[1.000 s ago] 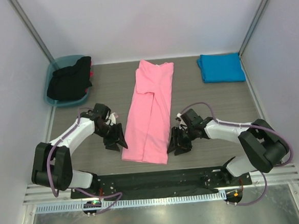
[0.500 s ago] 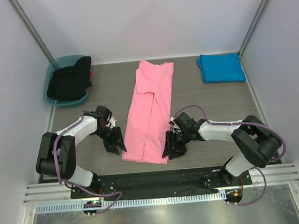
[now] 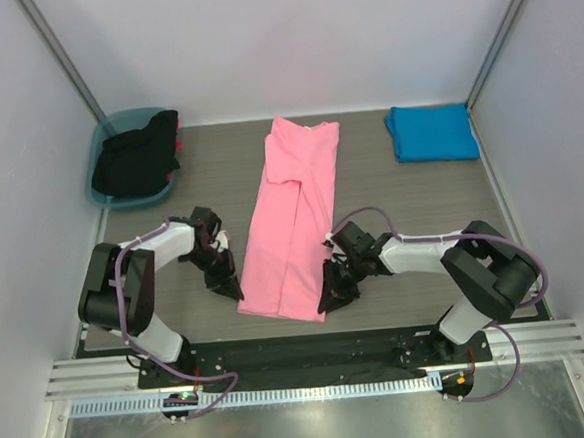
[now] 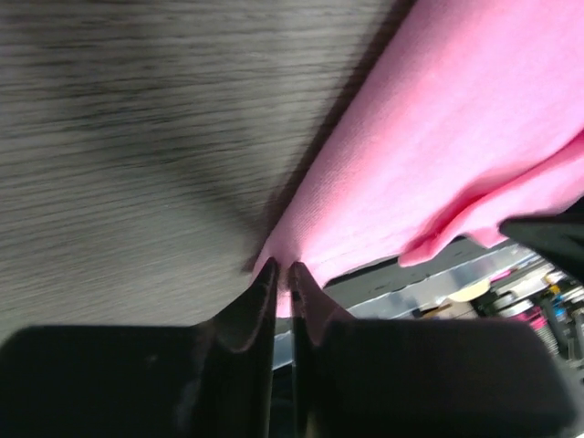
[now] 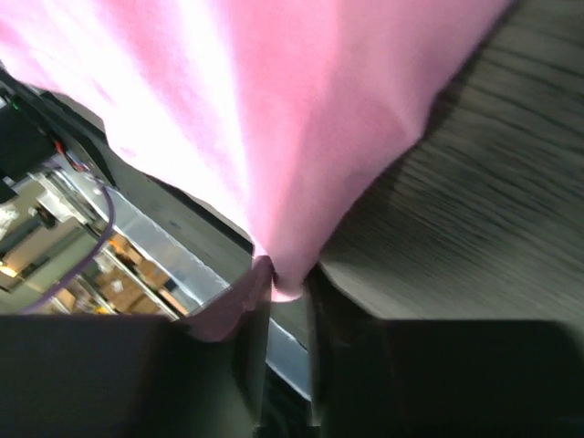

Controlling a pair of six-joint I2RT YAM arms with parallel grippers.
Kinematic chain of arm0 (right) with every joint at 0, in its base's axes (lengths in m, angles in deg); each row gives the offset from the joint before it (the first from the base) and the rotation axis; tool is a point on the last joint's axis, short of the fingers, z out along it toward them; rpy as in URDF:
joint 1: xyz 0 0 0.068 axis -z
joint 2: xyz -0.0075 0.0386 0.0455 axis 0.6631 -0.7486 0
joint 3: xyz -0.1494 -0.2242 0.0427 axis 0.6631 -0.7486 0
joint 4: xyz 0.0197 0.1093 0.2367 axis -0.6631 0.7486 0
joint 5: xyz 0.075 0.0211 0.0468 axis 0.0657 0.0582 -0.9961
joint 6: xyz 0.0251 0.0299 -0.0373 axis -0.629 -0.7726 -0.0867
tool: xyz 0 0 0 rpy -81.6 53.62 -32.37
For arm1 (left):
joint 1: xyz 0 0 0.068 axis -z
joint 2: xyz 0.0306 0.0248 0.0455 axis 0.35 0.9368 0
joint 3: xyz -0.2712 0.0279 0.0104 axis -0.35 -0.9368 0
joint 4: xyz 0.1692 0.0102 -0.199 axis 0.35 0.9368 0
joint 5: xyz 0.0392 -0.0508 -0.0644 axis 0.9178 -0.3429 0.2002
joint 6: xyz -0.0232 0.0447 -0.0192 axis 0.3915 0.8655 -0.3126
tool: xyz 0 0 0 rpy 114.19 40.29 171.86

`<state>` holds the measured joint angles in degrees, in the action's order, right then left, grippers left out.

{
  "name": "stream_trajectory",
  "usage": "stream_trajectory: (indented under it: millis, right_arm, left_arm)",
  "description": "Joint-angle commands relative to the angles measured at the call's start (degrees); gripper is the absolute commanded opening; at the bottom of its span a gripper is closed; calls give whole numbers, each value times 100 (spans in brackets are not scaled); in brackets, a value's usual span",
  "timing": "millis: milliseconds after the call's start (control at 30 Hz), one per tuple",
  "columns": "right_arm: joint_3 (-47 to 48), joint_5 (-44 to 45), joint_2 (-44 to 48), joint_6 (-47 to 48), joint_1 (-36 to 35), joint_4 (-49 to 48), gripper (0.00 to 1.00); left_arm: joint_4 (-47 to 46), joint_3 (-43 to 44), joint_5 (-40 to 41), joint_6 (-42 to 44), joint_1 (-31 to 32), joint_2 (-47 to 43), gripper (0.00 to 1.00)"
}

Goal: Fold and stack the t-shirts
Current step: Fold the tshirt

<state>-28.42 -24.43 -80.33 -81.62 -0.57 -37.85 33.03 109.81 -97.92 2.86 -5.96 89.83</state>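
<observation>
A pink t-shirt (image 3: pixel 294 215), folded lengthwise into a long strip, lies down the middle of the table with its hem toward me. My left gripper (image 3: pixel 239 293) is shut on the pink t-shirt's near left corner (image 4: pixel 285 274). At the near right corner, my right gripper (image 3: pixel 323 303) is shut on the same hem, and the cloth (image 5: pixel 290 283) is pinched between the jaws. A blue t-shirt (image 3: pixel 431 132) lies folded at the far right.
A teal tub (image 3: pixel 111 125) with dark clothing (image 3: pixel 137 157) heaped in it sits at the far left corner. The black base rail (image 3: pixel 301 354) runs along the near table edge just below the shirt's hem. Grey walls enclose the table.
My left gripper moved down and my right inward onto the pink shirt's near corners, and both went from open to shut on the hem.
</observation>
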Motion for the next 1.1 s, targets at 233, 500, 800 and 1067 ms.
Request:
stream_trajectory:
  millis: [233,500,800,1067]
  right_arm:
    - [465,102,815,643,106,723,1]
    - [1740,198,1037,1646,1246,1842,1]
    - [2821,304,265,1858,2188,1615,1]
    - [3366,172,-834,1778,2892,850,1]
  left_arm:
    - [350,421,-529,449,-98,-754,0]
    - [746,1984,-564,872,-275,-773,0]
    - [394,4376,-485,924,-275,1063,0]
    - [272,6284,-389,1144,-275,2619,0]
